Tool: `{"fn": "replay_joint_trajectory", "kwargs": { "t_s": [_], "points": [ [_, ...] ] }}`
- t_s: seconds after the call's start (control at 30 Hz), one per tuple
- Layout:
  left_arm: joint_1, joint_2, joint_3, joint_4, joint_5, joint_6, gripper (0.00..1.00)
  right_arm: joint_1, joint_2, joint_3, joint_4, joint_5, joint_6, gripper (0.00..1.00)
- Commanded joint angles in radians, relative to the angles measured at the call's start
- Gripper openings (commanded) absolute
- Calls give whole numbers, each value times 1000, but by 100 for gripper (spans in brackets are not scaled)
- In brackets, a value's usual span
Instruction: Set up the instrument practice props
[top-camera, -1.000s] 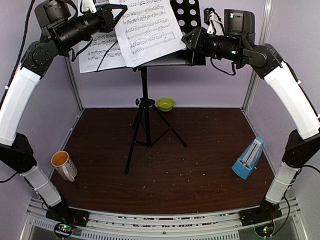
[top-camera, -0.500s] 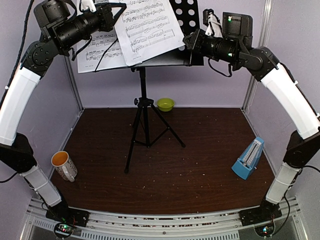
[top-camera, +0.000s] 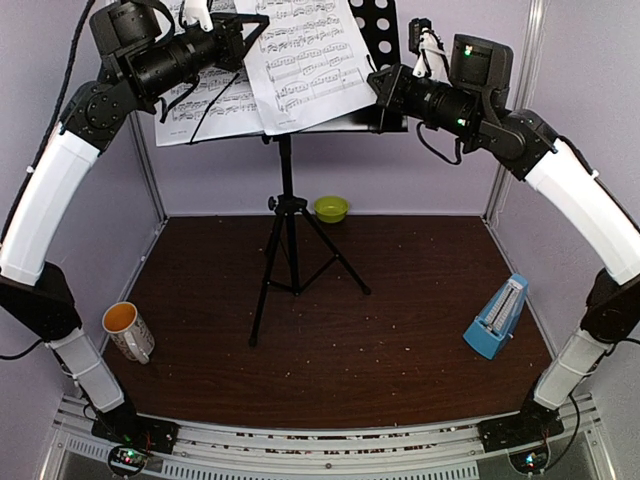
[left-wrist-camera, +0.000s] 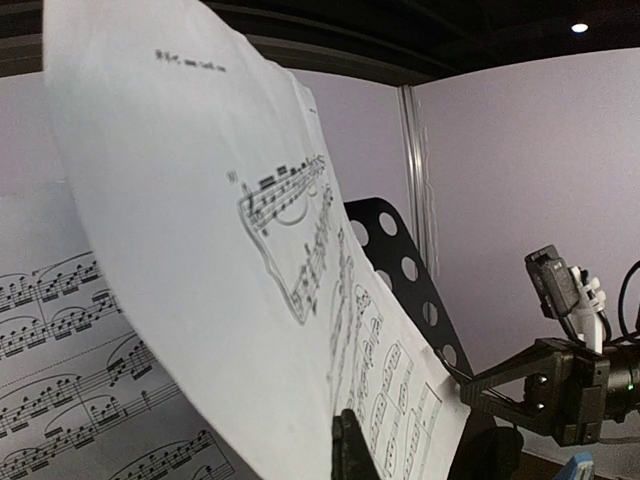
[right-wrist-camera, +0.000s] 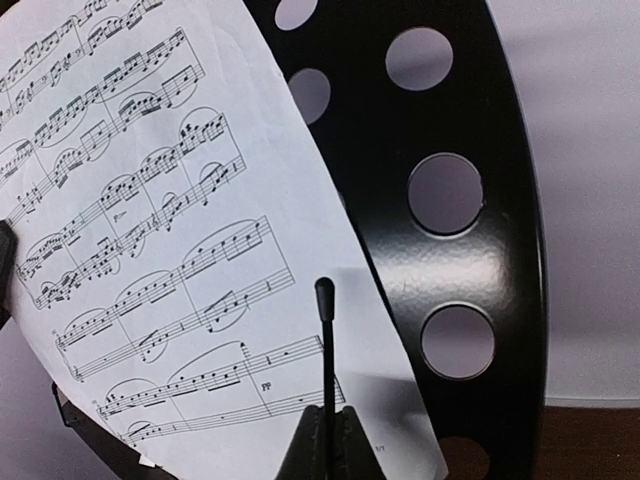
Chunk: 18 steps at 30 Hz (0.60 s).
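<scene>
Dark wooden desk (top-camera: 400, 340), crumbs scattered over it. Both arms raised high.

- Black tripod music stand (top-camera: 287, 170): feet on the desk, left of centre and toward the far edge. Its hole-punched plate (right-wrist-camera: 500, 260) is up at the level of both end effectors.
- Sheet music: front sheet (top-camera: 310, 60) lies tilted across the plate, covering most of it, so only the plate's right strip of holes shows. A second sheet (top-camera: 205, 105) sits behind it and sticks out to the left.
- Left end effector (top-camera: 250, 28): fingers together, pinched on the left edge of the front sheet. In the wrist view the page curves up close over the camera.
- Right end effector (top-camera: 375, 88): fingers together at the lower right edge of the plate. A thin black rod (right-wrist-camera: 325, 340) rises from between them in the wrist view; cannot tell whether it is gripped.
- Blue metronome (top-camera: 497, 320): on the desk close to the right edge, well apart from the stand.
- White-and-orange mug (top-camera: 128, 330): by the left edge.
- Lime-green bowl (top-camera: 331, 208): at the far edge, just behind the tripod.
</scene>
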Motion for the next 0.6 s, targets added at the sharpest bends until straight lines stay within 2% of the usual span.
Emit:
{"fn": "replay_joint_trajectory", "kwargs": {
  "t_s": [0.0,0.3,0.57],
  "points": [
    [3,24,40,64,94,59,0,13,-28,-18,53,-13,-42,0],
    [4,68,65,146,200,154,0,25,-39,-53,72,-18,-50,0],
    [5,96,106,100,312,285,0,29,-59,-90,91,-22,-54,0]
  ]
}}
